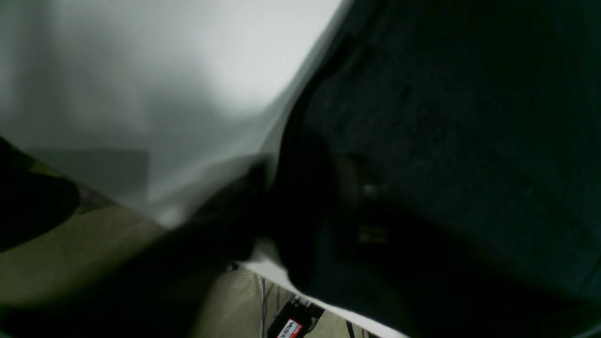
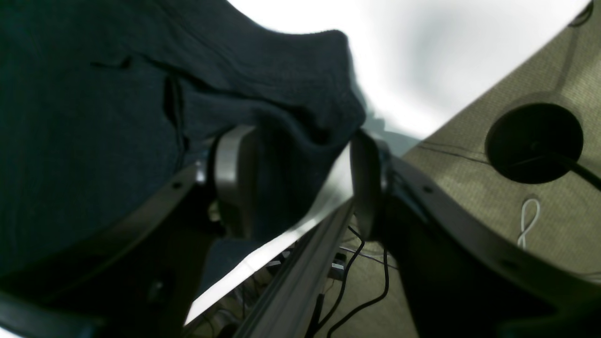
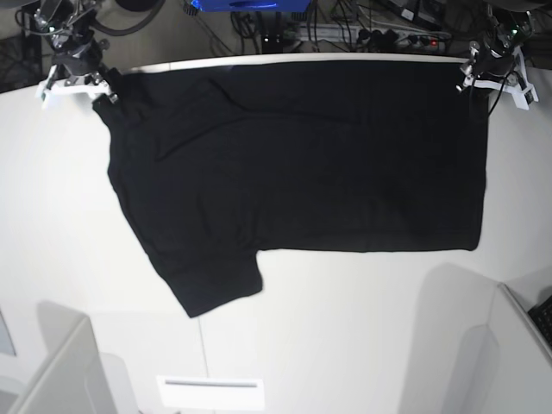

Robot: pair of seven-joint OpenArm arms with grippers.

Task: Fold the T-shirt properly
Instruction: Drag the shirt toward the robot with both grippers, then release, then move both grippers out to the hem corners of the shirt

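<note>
The black T-shirt (image 3: 302,164) lies flat on the white table (image 3: 345,328), plain side up, one sleeve pointing to the near left. No print shows. My right gripper (image 3: 102,86) is at the shirt's far left corner. In its wrist view the right gripper (image 2: 300,183) is open, with the bunched corner of the T-shirt (image 2: 94,117) between the fingers (image 2: 235,178). My left gripper (image 3: 477,73) is at the far right corner. Its wrist view is dark and blurred. There the left gripper (image 1: 300,197) looks partly open at the edge of the T-shirt (image 1: 469,117).
Both grippers sit at the table's far edge (image 3: 285,57), with cables and power strips (image 3: 397,36) behind it. A black round base (image 2: 535,143) stands on the carpet. Grey-white box edges (image 3: 60,371) stand at the near left and near right (image 3: 526,328).
</note>
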